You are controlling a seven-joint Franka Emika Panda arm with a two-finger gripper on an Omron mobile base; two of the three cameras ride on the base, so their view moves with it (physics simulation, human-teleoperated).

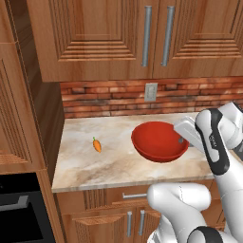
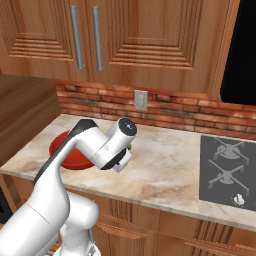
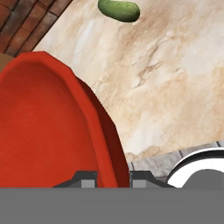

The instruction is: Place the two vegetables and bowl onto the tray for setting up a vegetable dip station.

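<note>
Straddling the red bowl (image 3: 39,127) rim at six o'clock in the hand view, the gripper (image 3: 113,177) is being held clamped on it; the cucumber (image 3: 118,10) is lying at twelve o'clock, crosswise.

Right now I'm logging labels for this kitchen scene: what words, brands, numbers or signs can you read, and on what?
None can be read.
Robot arm: small dark marking on the white link, too blurred to read.
Red bowl, carrot, cucumber, wall outlet, stovetop: no text.
</note>
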